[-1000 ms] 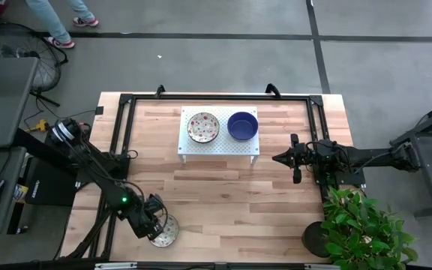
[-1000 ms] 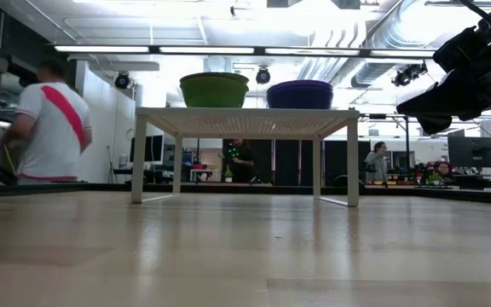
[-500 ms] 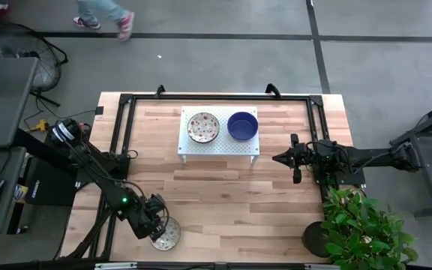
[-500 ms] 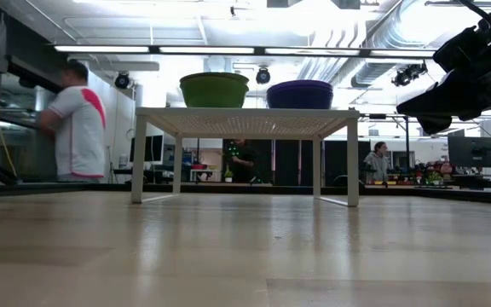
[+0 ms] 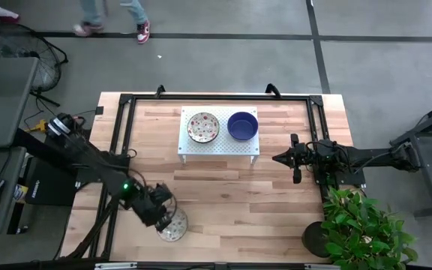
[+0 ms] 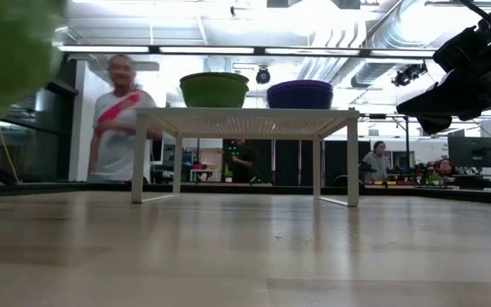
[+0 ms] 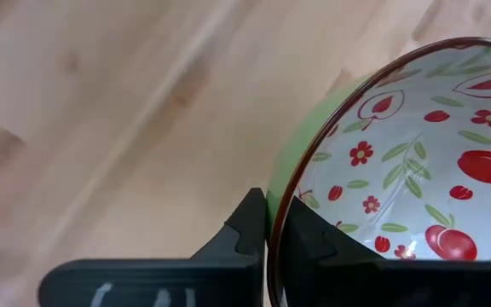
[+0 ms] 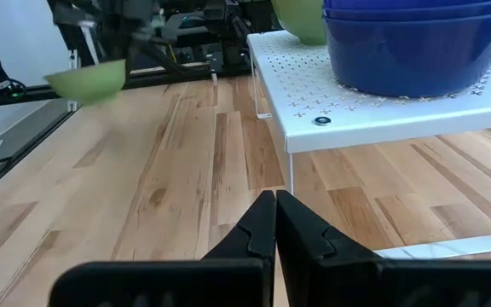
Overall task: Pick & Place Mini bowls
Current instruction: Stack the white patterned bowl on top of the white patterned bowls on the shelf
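Left gripper (image 5: pixel 167 217) clamped on the rim of a patterned bowl (image 5: pixel 174 224), lifted above the table (image 5: pixel 223 195).
The rim sits between the closed fingers (image 7: pixel 250 230), the bowl's hollow beyond them; its far side is cut off in the wrist view. On the rack (image 5: pixel 220 147) well ahead stand a patterned bowl (image 5: pixel 202 127) and a blue bowl (image 5: pixel 242 125). The right gripper (image 5: pixel 297 159), beside the rack, is closed and empty.
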Robot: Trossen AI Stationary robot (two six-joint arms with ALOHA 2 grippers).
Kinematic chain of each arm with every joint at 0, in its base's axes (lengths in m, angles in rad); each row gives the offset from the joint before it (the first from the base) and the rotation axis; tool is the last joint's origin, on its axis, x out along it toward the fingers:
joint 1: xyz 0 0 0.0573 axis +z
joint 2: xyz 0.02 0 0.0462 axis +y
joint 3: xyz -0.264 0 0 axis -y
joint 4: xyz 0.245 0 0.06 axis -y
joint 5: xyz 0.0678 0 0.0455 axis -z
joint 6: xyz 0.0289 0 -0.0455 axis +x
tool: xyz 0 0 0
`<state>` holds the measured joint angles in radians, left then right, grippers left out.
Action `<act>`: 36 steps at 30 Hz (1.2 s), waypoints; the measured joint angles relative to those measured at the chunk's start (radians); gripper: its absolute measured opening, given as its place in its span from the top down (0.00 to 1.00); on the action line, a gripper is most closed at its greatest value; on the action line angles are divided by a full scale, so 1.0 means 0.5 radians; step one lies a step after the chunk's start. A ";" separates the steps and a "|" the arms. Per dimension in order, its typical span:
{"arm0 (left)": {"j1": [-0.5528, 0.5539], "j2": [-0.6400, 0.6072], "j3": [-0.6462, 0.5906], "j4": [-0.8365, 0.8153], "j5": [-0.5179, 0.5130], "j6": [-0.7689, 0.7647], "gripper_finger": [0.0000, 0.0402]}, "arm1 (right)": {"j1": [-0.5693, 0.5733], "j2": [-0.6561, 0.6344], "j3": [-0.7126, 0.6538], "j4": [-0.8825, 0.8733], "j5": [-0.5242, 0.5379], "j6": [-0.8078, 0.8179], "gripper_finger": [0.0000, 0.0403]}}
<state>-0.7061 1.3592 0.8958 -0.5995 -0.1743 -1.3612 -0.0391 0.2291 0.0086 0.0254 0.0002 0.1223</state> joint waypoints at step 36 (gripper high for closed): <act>1.806 0.006 1.294 -1.046 0.340 2.089 0.99 | 0.000 -0.001 -0.001 0.000 0.000 0.000 1.00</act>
<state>0.1969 1.3623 1.5430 -1.1226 -0.0044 -0.3166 -0.0389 0.2288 0.0083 0.0255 0.0000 0.1223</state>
